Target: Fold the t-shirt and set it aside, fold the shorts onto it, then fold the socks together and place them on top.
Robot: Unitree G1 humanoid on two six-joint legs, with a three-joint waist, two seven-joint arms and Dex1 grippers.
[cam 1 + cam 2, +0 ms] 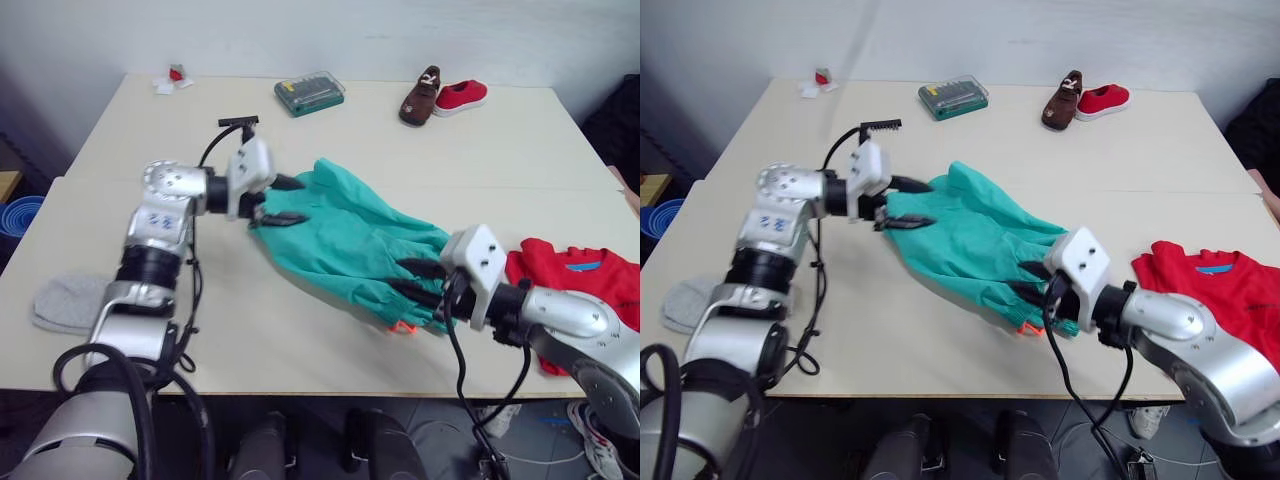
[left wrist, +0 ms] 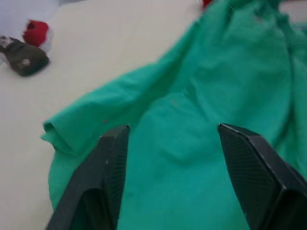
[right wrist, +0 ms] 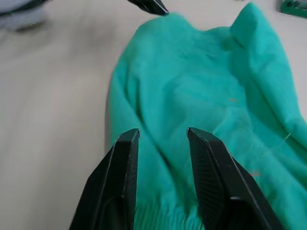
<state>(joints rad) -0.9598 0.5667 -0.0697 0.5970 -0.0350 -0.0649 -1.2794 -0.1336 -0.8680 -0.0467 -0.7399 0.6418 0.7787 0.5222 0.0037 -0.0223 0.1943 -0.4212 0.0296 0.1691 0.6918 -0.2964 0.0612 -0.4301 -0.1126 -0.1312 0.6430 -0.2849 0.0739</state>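
Left eye view: crumpled teal cloth shorts (image 1: 350, 240) at table centre, folded red t-shirt (image 1: 580, 280) at three o'clock, grey knit sock (image 1: 65, 300) at nine. Left gripper (image 1: 285, 200) and right gripper (image 1: 420, 280) both spread open over the shorts' ends. Shorts fold apparently in hand; next, pinch both ends and lift.

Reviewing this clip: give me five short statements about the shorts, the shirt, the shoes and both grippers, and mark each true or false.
1. Both grippers are at the shorts. True: the left gripper is at one end, the right gripper at the other.
2. The t-shirt lies under the shorts. False: it lies apart, at the table's right edge.
3. The two shoes sit at the far side of the table. True.
4. The left gripper is shut. False: its fingers are spread.
5. A sock is on the shorts. False: it lies at the table's left edge.
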